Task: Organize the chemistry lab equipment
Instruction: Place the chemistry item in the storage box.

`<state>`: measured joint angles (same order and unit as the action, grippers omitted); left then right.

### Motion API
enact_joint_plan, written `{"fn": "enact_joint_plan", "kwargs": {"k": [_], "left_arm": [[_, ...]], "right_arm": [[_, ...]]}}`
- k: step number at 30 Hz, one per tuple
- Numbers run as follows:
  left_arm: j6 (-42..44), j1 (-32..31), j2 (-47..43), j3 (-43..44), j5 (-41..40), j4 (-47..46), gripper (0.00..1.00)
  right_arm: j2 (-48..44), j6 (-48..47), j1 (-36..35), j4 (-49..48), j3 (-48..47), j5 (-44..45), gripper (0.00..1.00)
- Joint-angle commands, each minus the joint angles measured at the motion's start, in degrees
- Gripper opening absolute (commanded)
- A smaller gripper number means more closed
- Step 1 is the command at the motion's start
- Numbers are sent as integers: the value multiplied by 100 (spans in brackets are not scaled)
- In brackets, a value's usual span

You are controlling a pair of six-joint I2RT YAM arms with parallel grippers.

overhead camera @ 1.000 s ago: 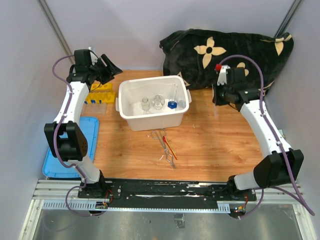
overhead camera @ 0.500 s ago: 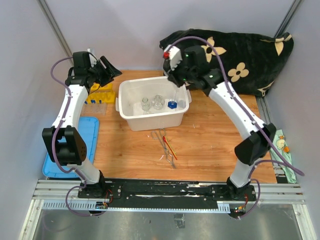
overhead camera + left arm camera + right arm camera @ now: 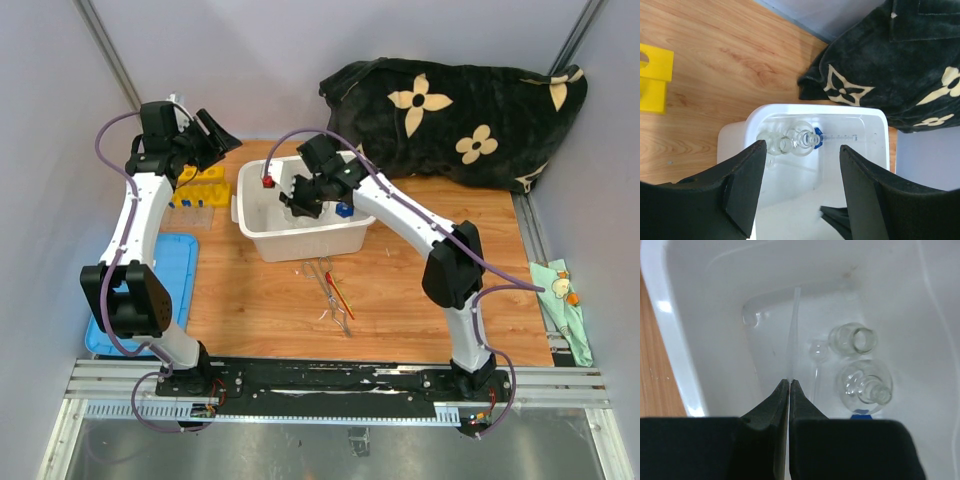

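Right claw (image 3: 789, 381) sat clenched inside white bin (image 3: 262, 240), thin clear rod (image 3: 793, 325) at its tips, grip unclear; flask (image 3: 866, 382) at 3 o'clock. Left claw (image 3: 226, 138) hung released, empty, at bin's 10 o'clock.

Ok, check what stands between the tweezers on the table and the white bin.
Nothing visible lies between the tweezers and the white bin, whose near wall faces them. The thin red-orange tool lies alongside them. The shut right hand, though, hangs inside the bin, over the glassware.
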<state>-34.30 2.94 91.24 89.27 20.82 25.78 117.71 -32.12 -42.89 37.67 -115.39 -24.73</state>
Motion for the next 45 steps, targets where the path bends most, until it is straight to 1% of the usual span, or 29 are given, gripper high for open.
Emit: {"fn": "enact_joint_plan", "kwargs": {"k": [1, 7, 14, 20, 28, 45], "left_arm": [[68, 66, -128, 24, 30, -94, 65], [99, 66, -124, 48, 38, -46, 65], [91, 66, -117, 46, 33, -25, 65], [82, 66, -53, 92, 21, -21, 65], [82, 66, 100, 240, 11, 22, 65], [165, 74, 204, 300, -27, 128, 65]], "right_arm": [[282, -335, -24, 315, 171, 125, 1], [597, -455, 2, 282, 236, 666, 1], [898, -112, 167, 49, 207, 944, 1], [1038, 180, 395, -77, 169, 1044, 1], [1102, 241, 614, -104, 264, 1085, 1], [1266, 285, 631, -136, 468, 970, 2]]}}
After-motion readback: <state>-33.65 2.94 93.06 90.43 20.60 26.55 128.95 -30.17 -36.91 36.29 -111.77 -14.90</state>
